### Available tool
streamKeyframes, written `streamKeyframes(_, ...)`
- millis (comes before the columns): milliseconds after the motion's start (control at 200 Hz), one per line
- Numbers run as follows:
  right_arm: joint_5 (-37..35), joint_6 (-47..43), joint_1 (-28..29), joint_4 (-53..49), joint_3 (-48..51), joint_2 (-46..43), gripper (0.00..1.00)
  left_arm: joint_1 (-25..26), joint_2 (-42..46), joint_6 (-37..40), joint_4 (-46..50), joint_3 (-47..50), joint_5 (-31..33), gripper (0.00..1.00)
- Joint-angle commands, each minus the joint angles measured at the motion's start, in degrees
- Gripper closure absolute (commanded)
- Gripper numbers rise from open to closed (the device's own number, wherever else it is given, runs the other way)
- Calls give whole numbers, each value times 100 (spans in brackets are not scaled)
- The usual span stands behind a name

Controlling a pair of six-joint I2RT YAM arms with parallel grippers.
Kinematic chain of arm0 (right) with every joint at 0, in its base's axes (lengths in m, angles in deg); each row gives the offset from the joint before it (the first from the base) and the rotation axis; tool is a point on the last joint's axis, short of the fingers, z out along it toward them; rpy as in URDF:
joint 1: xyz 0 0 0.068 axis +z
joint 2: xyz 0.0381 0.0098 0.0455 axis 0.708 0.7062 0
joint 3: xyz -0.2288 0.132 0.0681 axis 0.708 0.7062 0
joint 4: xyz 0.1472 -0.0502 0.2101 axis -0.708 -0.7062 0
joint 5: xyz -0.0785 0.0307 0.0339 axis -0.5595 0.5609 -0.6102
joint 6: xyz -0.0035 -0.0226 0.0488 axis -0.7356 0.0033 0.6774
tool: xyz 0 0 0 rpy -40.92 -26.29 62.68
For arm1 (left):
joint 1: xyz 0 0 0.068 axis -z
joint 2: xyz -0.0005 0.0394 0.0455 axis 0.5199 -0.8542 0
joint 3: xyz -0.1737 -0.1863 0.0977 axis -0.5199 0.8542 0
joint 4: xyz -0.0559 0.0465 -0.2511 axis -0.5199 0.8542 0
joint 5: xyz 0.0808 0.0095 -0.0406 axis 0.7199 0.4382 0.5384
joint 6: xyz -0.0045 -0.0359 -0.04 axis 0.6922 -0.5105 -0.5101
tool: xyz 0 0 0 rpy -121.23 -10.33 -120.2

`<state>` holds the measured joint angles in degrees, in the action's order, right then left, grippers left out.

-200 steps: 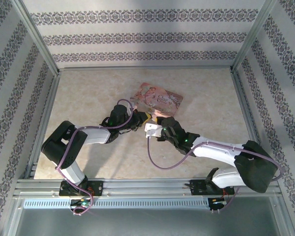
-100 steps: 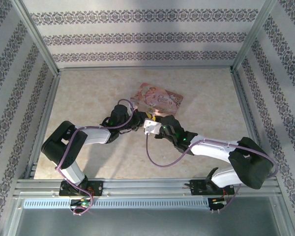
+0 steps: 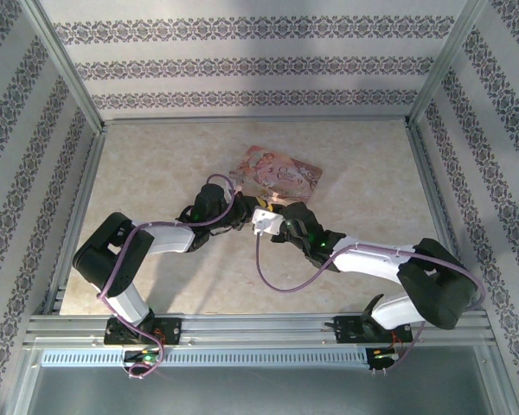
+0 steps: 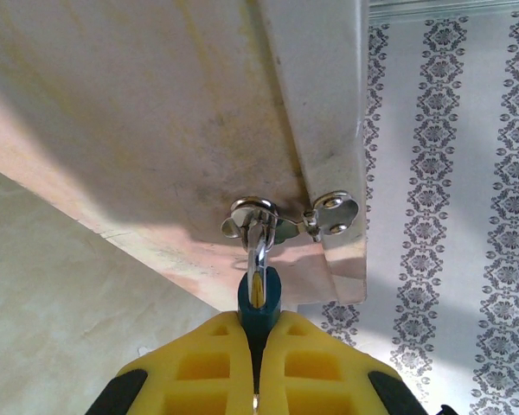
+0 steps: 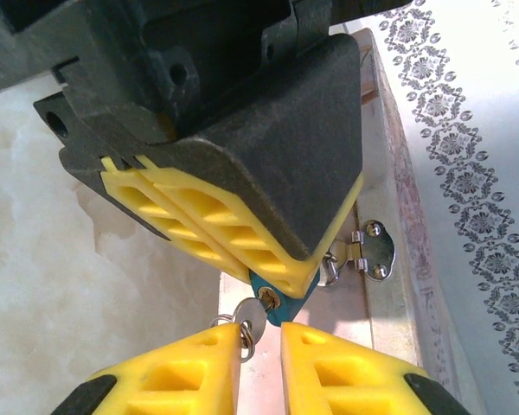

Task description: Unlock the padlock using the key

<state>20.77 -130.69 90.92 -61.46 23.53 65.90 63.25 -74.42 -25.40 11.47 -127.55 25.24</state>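
Left jaws are pressed together on the padlock [image 4: 269,301]. In your left wrist view their yellow fingers [image 4: 199,363] clamp its blue-teal body from 9 and 3 o'clock, with the top of the body poking out between them. From there the silvery shackle [image 4: 256,246] rises toward 12 o'clock and passes through the metal hasp [image 4: 285,223], which is fixed to the edge of the pink box [image 3: 285,175].

Right jaws stand a little apart. In your right wrist view a narrow gap shows between their yellow fingertips [image 5: 346,372] at 6 o'clock of the picture, and nothing can be made out inside that gap. At 12 o'clock of them sits the dark body of the other arm's grasping part, its yellow pads closed on the teal padlock. The small silvery key [image 5: 247,327], with its ring, sits at the padlock's near end, just at the tip of the fingertip on the 9 o'clock side. You cannot tell whether that fingertip touches it.

From the top camera you see the pink box lying flat on the table [image 3: 156,164], a little toward 12 o'clock from the middle. Your left arm [image 3: 156,238] reaches in from 8 o'clock and your right arm [image 3: 372,259] from 4 o'clock. The two wrists meet nose to nose at the box's 6 o'clock edge. The padlock is hidden between them there, too small to pick out.
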Motion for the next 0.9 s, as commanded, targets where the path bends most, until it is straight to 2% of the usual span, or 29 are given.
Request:
streamKeyframes(0, 0, 131, -41, 112, 7, 97, 80, 91, 170, -90, -380, -151, -18, 100)
streamKeyframes(190, -9, 119, -26, 148, 50, 184, 75, 95, 130, -129, -433, -143, -29, 100)
streamKeyframes(345, -28, 168, -32, 248, 82, 208, 75, 91, 126, -124, -442, -143, -42, 100)
streamKeyframes(580, -53, 199, -40, 358, 25, 249, 77, 97, 113, -116, -460, -118, -59, 100)
streamKeyframes(895, -147, 362, -18, 566, 25, 380, 86, 104, 130, -125, -481, -90, -49, 100)
